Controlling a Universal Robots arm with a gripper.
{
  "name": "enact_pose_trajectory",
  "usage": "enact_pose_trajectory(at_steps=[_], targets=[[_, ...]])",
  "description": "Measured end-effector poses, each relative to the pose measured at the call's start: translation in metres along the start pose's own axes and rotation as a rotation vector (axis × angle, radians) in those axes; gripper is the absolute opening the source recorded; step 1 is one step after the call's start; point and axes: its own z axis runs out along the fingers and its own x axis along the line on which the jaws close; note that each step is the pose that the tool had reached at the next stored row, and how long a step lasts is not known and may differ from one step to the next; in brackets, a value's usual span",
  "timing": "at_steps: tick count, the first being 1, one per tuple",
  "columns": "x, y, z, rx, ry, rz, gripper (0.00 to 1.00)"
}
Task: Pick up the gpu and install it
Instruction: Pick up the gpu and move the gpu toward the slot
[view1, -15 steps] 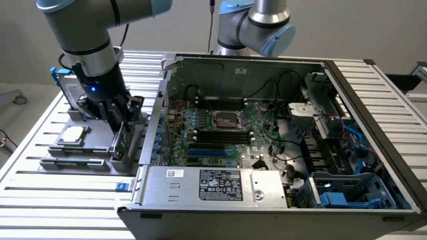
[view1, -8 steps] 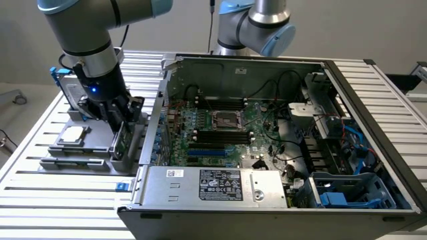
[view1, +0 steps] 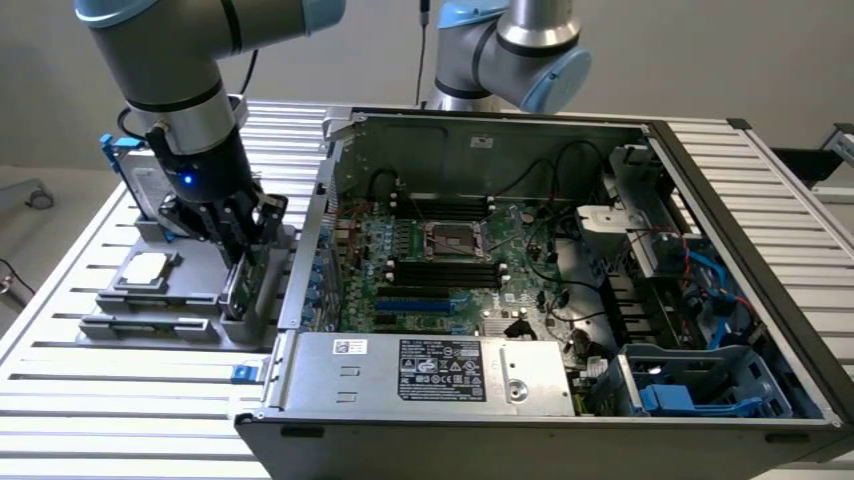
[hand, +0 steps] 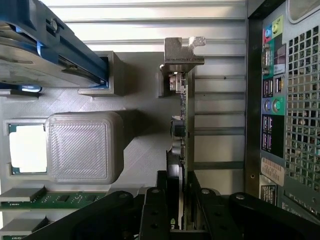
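Jaws clamped on upright gpu (hand: 183, 117) in grey holder (hand: 140, 160) beside computer case (hand: 300, 100).

Green-edged gpu (hand: 181, 135) with silver bracket (hand: 182, 50), blue drive frame (hand: 75, 55), grey ridged block (hand: 82, 145).

The gpu (hand: 183, 115) stands in a narrow lane between the case (hand: 300, 100) and a grey block (hand: 85, 145). Above the motherboard (view1: 454, 255) the case lies open.
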Motion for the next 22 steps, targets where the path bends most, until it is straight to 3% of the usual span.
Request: enact_pose_trajectory(at_steps=[22], targets=[[0.0, 0.0, 0.0001, -0.0001, -0.0001, 0.001, 0.26]])
